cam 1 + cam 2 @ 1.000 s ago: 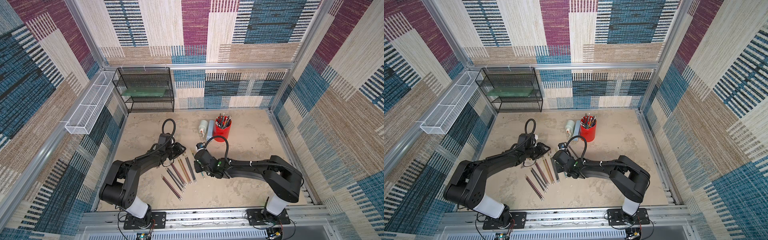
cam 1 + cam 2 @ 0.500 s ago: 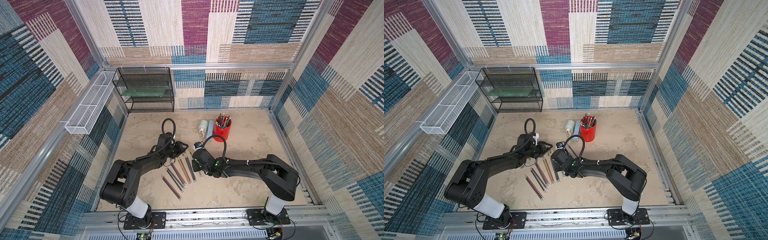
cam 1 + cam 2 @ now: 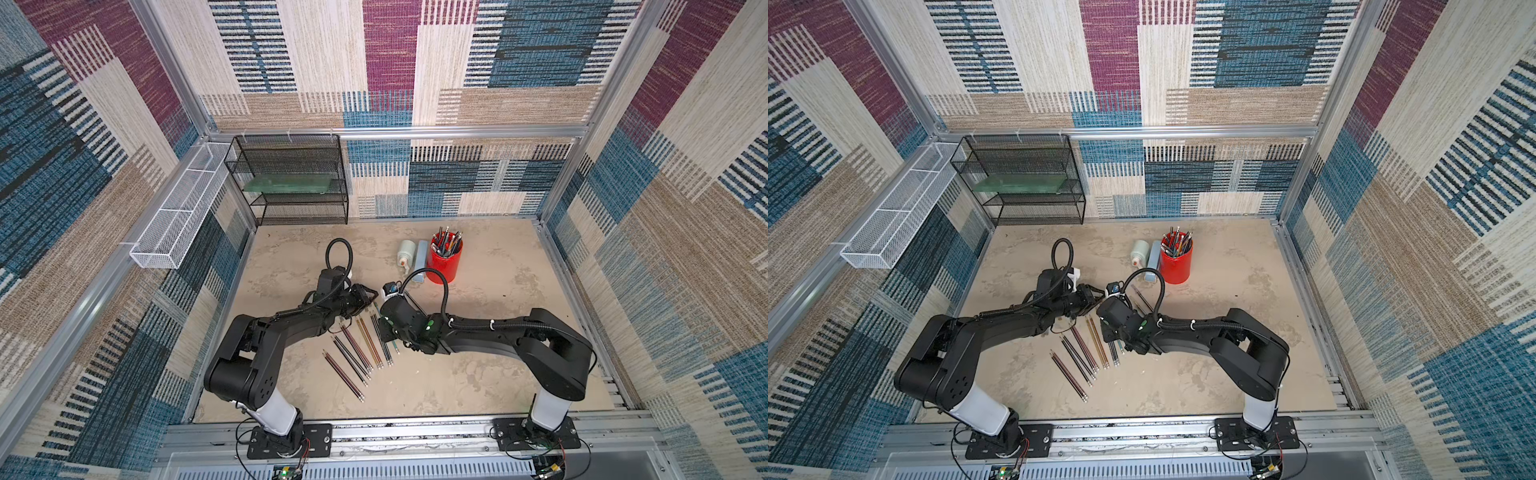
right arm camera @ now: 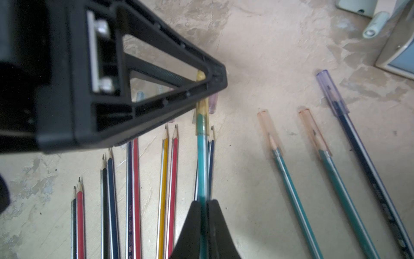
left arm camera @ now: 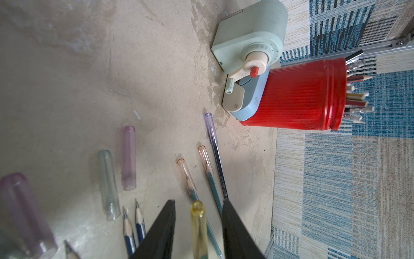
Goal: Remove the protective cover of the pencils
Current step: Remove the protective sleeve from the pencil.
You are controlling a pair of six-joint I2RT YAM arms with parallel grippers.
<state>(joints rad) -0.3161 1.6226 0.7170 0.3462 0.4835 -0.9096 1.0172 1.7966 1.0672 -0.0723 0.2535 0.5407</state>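
Closes in with left claw (image 5: 198, 203), tips apart astride the translucent yellow cap (image 5: 198, 226) of the slim teal pencil (image 4: 202, 161) clamped in right claw (image 4: 203, 203) over the beige table (image 4: 257, 56), ready to pinch and pull.

No legible text anywhere. Small print on navy pencil (image 4: 130, 224) shaft and on capped dark-blue pencil (image 4: 380, 190) too blurred to read; faint mark on blue sharpener (image 5: 253, 98) likewise unreadable.
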